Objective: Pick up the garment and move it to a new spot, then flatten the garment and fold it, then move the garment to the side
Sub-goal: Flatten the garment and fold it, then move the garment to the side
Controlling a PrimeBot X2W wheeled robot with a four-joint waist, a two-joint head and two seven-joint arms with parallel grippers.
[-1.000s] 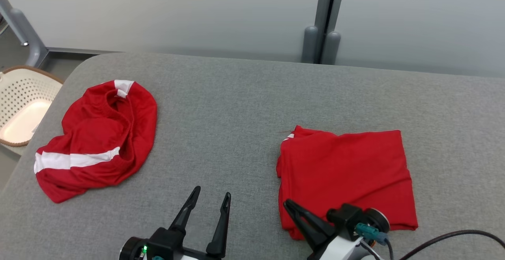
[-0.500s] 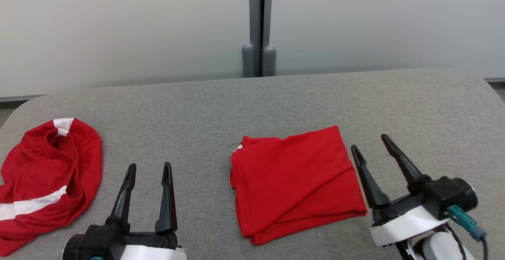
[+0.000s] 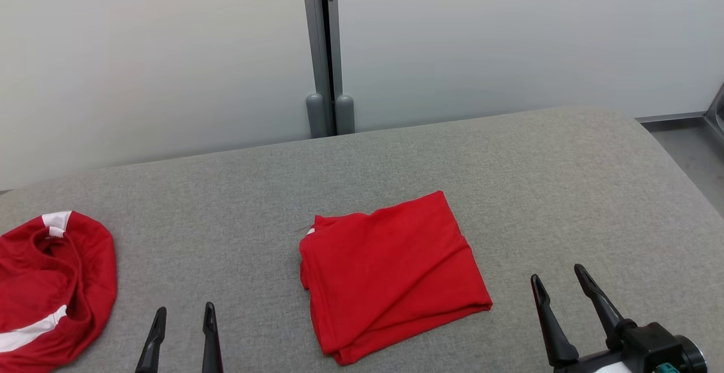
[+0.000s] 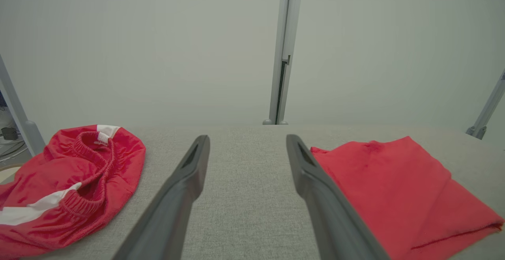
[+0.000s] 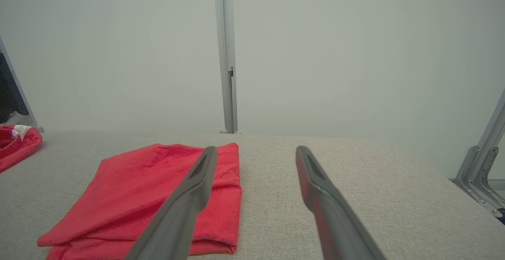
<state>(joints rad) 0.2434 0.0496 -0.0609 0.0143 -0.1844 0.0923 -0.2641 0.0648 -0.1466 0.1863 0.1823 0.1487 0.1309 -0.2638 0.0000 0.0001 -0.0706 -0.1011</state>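
- Both the left gripper (image 3: 185, 308) and right gripper (image 3: 556, 273) are wide open, holding nothing.
- The garment (image 3: 390, 274) lies folded on the table (image 3: 565, 180), between them.
- Folding looks done; I'd guess only the move aside is left.

Crops and occlusions
Head view: crumpled garment (image 3: 51, 282) runs off the left and bottom edges. Left gripper (image 3: 185, 308) is cut by the bottom edge partway down its fingers, right gripper (image 3: 556, 273) through its body. Right wrist view: folded garment (image 5: 150, 189) has its near edge cropped at the bottom and a strip hidden behind a finger; crumpled garment is a sliver at the left edge. Inner layers of the fold are hidden.
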